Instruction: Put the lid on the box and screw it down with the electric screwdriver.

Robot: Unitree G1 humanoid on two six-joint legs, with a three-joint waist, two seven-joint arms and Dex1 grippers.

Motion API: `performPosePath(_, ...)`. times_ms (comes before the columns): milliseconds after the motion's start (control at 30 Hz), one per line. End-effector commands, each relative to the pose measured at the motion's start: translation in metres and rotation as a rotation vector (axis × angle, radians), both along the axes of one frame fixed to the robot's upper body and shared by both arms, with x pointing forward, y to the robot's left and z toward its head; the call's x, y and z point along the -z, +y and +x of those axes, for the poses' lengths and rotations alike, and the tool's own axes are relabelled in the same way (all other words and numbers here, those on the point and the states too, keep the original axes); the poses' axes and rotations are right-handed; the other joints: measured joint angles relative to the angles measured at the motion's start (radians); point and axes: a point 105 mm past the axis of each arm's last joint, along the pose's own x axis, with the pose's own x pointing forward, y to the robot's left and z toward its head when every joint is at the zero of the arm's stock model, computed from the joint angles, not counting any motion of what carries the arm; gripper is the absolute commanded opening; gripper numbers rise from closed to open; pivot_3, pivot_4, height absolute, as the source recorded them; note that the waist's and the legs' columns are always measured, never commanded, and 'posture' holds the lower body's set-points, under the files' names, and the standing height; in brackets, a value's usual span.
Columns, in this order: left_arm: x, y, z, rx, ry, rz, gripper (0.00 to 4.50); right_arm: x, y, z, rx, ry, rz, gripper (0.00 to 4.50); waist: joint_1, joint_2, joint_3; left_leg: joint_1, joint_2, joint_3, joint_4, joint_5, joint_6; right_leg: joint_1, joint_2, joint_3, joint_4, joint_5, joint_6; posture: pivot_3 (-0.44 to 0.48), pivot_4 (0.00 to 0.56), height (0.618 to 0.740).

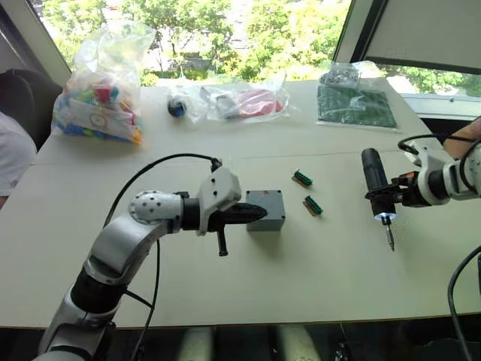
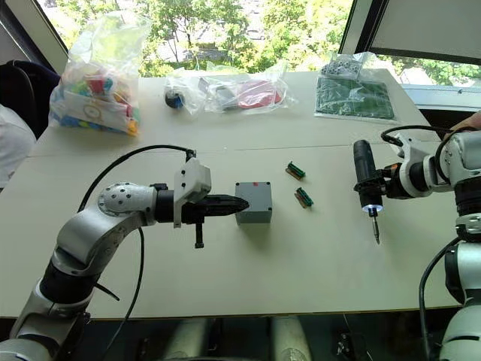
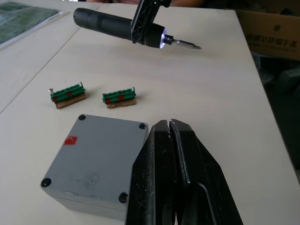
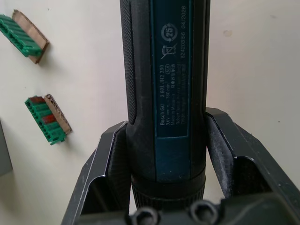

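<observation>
The grey box (image 1: 265,214) stands mid-table with the lid (image 3: 96,152) flush on top. The lid's face shows a red mark and a dark screw hole in each corner. My left gripper (image 3: 168,124) is shut and empty, its tips at the box's left side; I cannot tell if they touch it. To the right, my right gripper (image 1: 383,197) is shut on the electric screwdriver (image 1: 373,174) and holds it above the table. The tool's tip light is on and its bit (image 1: 390,239) points down towards me. The screwdriver's barrel (image 4: 164,93) sits between both fingers.
Two small green terminal blocks (image 1: 302,178) (image 1: 313,205) lie between the box and the screwdriver. Plastic bags (image 1: 101,94) (image 1: 248,101) and a green board (image 1: 353,107) sit along the far edge. A person (image 1: 11,154) sits at the left edge, and a hand (image 1: 467,135) shows at the right.
</observation>
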Motion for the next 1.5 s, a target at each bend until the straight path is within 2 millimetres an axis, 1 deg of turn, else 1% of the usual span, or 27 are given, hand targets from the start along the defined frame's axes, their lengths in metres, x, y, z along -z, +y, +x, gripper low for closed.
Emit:
performPosePath(33,-0.007,0.002,-0.001,-0.03,-0.034,-0.015,0.0,0.002,-0.005,0.009,0.005,-0.011,-0.02,1.91,0.002,-0.001,0.0,0.0,0.0,0.0,0.0,0.0,0.0,0.0,0.0,0.0,0.0,0.0,0.0,0.0,0.15,0.74)
performPosePath(167,-0.008,0.01,0.003,-0.091,-0.008,-0.043,0.0,0.01,-0.004,0.015,-0.022,0.01,-0.06,1.91,0.002,-0.001,0.0,0.0,0.0,0.0,0.002,0.001,-0.001,0.001,0.0,0.0,0.001,0.001,0.0,0.0,0.15,0.74)
performPosePath(233,-0.006,0.012,0.002,-0.096,-0.006,-0.027,0.0,0.01,-0.007,0.016,-0.033,0.009,-0.077,1.91,0.002,-0.001,0.0,-0.001,0.0,0.0,0.002,0.001,-0.001,0.001,0.0,0.0,0.001,0.002,0.0,0.0,0.15,0.74)
performPosePath(267,-0.004,0.014,0.001,-0.101,-0.002,-0.016,0.0,0.011,-0.006,0.016,-0.066,-0.002,-0.086,1.91,0.002,-0.001,0.0,-0.001,0.0,0.0,0.002,0.001,-0.001,0.001,0.0,0.0,0.0,0.002,0.001,0.0,0.15,0.74)
performPosePath(400,0.002,0.017,-0.001,-0.108,0.018,0.006,0.0,0.018,-0.008,0.016,-0.086,0.017,-0.097,1.91,0.002,-0.001,0.0,0.0,0.0,0.0,0.002,0.001,-0.001,0.001,0.0,0.0,0.001,0.002,0.001,0.0,0.15,0.74)
performPosePath(467,0.002,0.019,0.0,-0.11,0.016,0.013,0.0,0.018,-0.009,0.016,-0.084,0.019,-0.105,2.89,0.002,-0.001,0.0,0.0,0.0,0.0,0.002,0.001,-0.001,0.001,0.0,0.0,0.001,0.002,0.001,0.0,0.15,0.74)
performPosePath(500,0.002,0.02,0.002,-0.114,0.015,0.012,0.0,0.019,-0.011,0.016,-0.09,0.018,-0.116,3.12,0.002,-0.001,0.0,0.0,0.0,0.0,0.002,0.001,-0.002,0.001,0.0,0.0,0.001,0.002,0.001,0.0,0.15,0.74)
performPosePath(600,0.001,0.022,0.006,-0.128,0.003,0.012,0.0,0.019,-0.014,0.015,-0.107,0.021,-0.138,4.11,0.003,-0.001,0.0,0.002,0.0,0.0,0.003,0.001,-0.002,0.002,0.0,0.0,0.003,0.002,0.001,0.0,0.15,0.74)
performPosePath(633,0.001,0.023,0.007,-0.132,0.003,0.011,0.0,0.019,-0.014,0.015,-0.109,0.023,-0.14,4.37,0.004,-0.001,0.0,0.002,0.0,0.0,0.003,0.002,-0.003,0.002,0.0,0.0,0.003,0.002,0.001,0.0,0.15,0.74)
performPosePath(733,0.002,0.027,0.013,-0.156,0.008,0.007,0.0,0.011,-0.015,0.014,-0.113,0.007,-0.138,4.44,0.003,-0.001,0.0,0.004,0.0,0.0,0.004,0.002,-0.003,0.003,0.0,0.0,0.006,0.002,0.0,0.0,0.15,0.74)
performPosePath(800,0.001,0.031,0.017,-0.171,0.005,0.007,0.0,0.004,-0.018,0.018,-0.109,-0.03,-0.172,4.44,0.002,-0.001,0.0,0.004,0.0,0.0,0.004,0.002,-0.003,0.003,0.0,0.0,0.007,0.002,0.001,0.0,0.15,0.74)
performPosePath(967,-0.002,0.043,0.031,-0.229,0.004,0.001,0.0,-0.029,-0.014,0.029,-0.17,-0.174,-0.225,4.44,-0.001,-0.001,0.0,0.005,0.0,0.0,0.004,0.002,-0.004,0.003,0.0,0.0,0.008,0.002,0.001,0.0,0.15,0.74)
performPosePath(1033,-0.003,0.049,0.036,-0.257,0.006,-0.006,0.0,-0.045,-0.007,0.032,-0.231,-0.251,-0.235,4.44,-0.001,-0.001,0.0,0.006,0.0,0.0,0.003,0.003,-0.005,0.003,0.0,0.0,0.008,0.002,0.001,0.0,0.15,0.74)
performPosePath(1100,-0.002,0.058,0.044,-0.301,0.018,-0.022,0.0,-0.066,0.005,0.035,-0.313,-0.362,-0.25,4.44,-0.001,-0.001,0.0,0.006,0.0,-0.001,0.003,0.003,-0.006,0.003,0.0,0.0,0.008,0.002,0.001,0.0,0.15,0.74)
performPosePath(1133,0.0,0.063,0.048,-0.324,0.03,-0.024,0.0,-0.074,0.019,0.034,-0.407,-0.44,-0.267,4.44,-0.001,-0.001,0.0,0.006,0.0,-0.001,0.003,0.003,-0.006,0.003,0.0,0.0,0.008,0.002,0.001,0.0,0.15,0.74)
performPosePath(1167,0.003,0.067,0.051,-0.337,0.041,-0.023,0.0,-0.075,0.032,0.029,-0.496,-0.463,-0.28,4.44,0.0,-0.001,0.0,0.006,0.0,-0.001,0.003,0.003,-0.006,0.003,0.0,0.0,0.008,0.002,0.001,0.0,0.15,0.74)
performPosePath(1233,0.008,0.069,0.056,-0.363,0.014,-0.005,0.0,-0.074,0.066,0.018,-0.659,-0.546,-0.239,4.44,0.002,-0.003,-0.001,0.006,0.0,-0.002,0.001,0.003,-0.006,0.003,0.0,0.0,0.008,0.001,0.001,0.0,0.15,0.74)
performPosePath(1267,0.01,0.07,0.061,-0.393,0.01,-0.01,0.0,-0.071,0.081,0.013,-0.706,-0.585,-0.212,4.44,0.002,-0.004,-0.001,0.006,0.0,-0.002,0.001,0.003,-0.006,0.003,0.0,-0.001,0.008,0.001,0.002,0.0,0.15,0.74)
performPosePath(1300,0.012,0.071,0.067,-0.441,-0.009,-0.015,0.0,-0.07,0.097,0.006,-0.772,-0.661,-0.191,4.44,0.003,-0.004,-0.001,0.006,0.0,-0.003,0.001,0.003,-0.006,0.003,0.001,-0.001,0.008,0.001,0.002,0.0,0.15,0.74)
performPosePath(1333,0.012,0.072,0.074,-0.497,-0.065,-0.018,0.0,-0.068,0.113,-0.003,-0.851,-0.742,-0.173,4.44,0.005,-0.005,-0.001,0.006,0.0,-0.003,0.001,0.003,-0.006,0.003,0.0,-0.001,0.008,0.001,0.002,0.0,0.15,0.74)
performPosePath(1367,0.011,0.071,0.077,-0.531,-0.142,-0.022,0.0,-0.054,0.121,-0.012,-0.893,-0.715,-0.167,4.44,0.007,-0.005,-0.001,0.006,0.0,-0.003,0.002,0.003,-0.006,0.004,0.0,-0.001,0.008,0.001,0.002,0.0,0.15,0.74)
performPosePath(1400,0.016,0.067,0.075,-0.511,-0.157,-0.021,0.0,-0.039,0.128,-0.022,-0.935,-0.673,-0.163,4.44,0.01,-0.005,-0.001,0.005,0.0,-0.003,0.002,0.004,-0.006,0.004,0.0,-0.001,0.008,0.001,0.002,0.0,0.15,0.74)
performPosePath(1433,0.023,0.062,0.071,-0.463,-0.118,-0.019,0.0,-0.026,0.132,-0.027,-0.939,-0.626,-0.142,4.44,0.013,-0.005,-0.001,0.005,0.0,-0.003,0.002,0.004,-0.007,0.004,-0.001,-0.001,0.008,0.002,0.002,0.0,0.15,0.74)
performPosePath(1500,0.034,0.056,0.069,-0.405,-0.027,-0.02,0.0,-0.011,0.14,-0.04,-0.967,-0.566,-0.086,4.44,0.014,-0.005,-0.001,0.005,-0.001,-0.002,0.002,0.005,-0.009,0.004,-0.002,-0.001,0.008,0.002,0.002,0.0,0.15,0.74)
